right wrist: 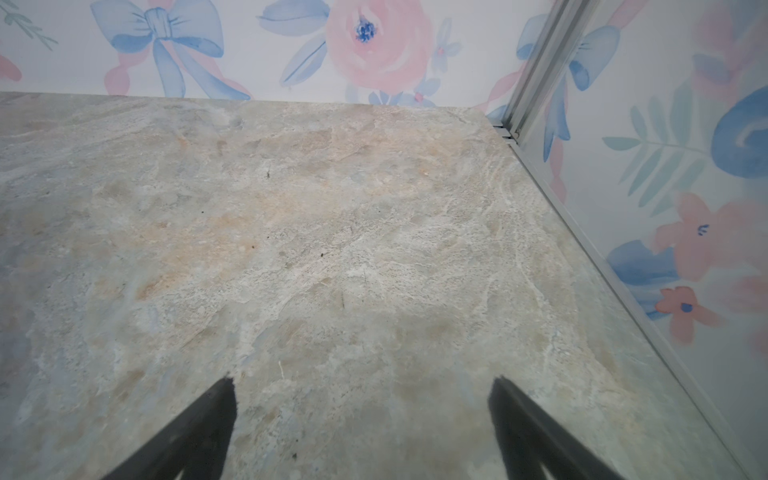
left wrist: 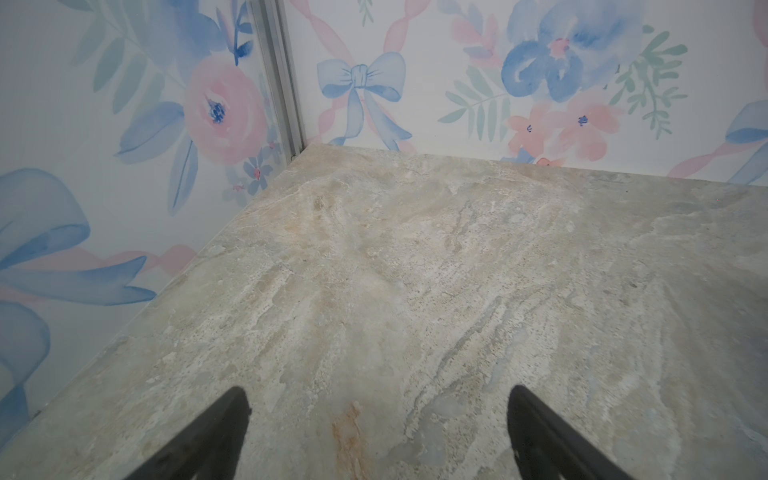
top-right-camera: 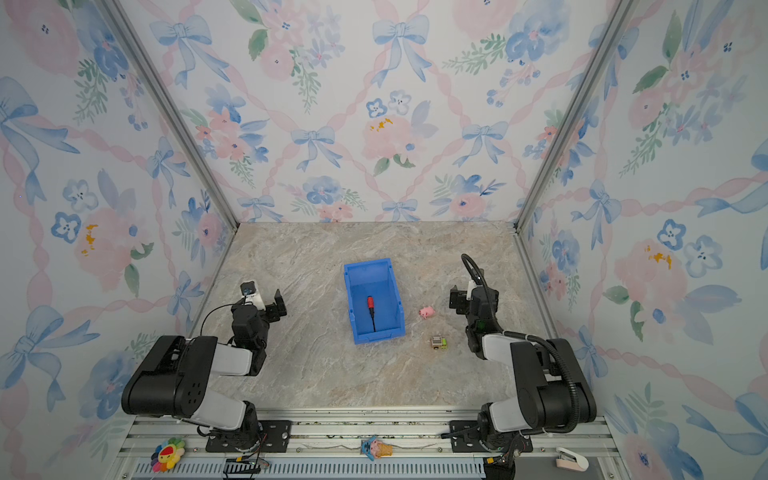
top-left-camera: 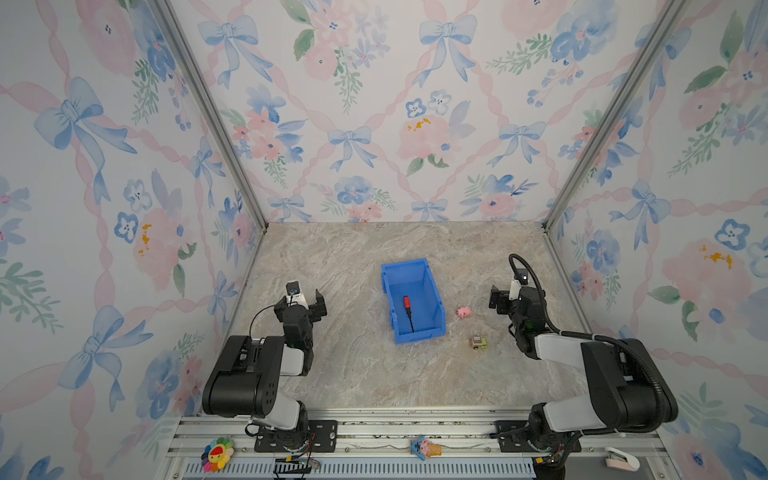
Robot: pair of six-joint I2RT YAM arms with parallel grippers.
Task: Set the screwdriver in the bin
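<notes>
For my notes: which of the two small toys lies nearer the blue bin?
The pink pig, just beside the bin's wall; the small toy car sits farther off.

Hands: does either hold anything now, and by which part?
Nothing is held. Left hand and right hand stand open, empty; the screwdriver lies inside the bin.

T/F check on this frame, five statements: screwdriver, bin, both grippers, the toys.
1. The screwdriver lies inside the bin. True.
2. The left gripper holds the screwdriver. False: it is open and empty, off to the bin's left.
3. The right gripper is open. True.
4. The pig is in the bin. False: it stands on the table, right of the bin.
5. The toy car sits on the table, apart from the pig. True.
</notes>
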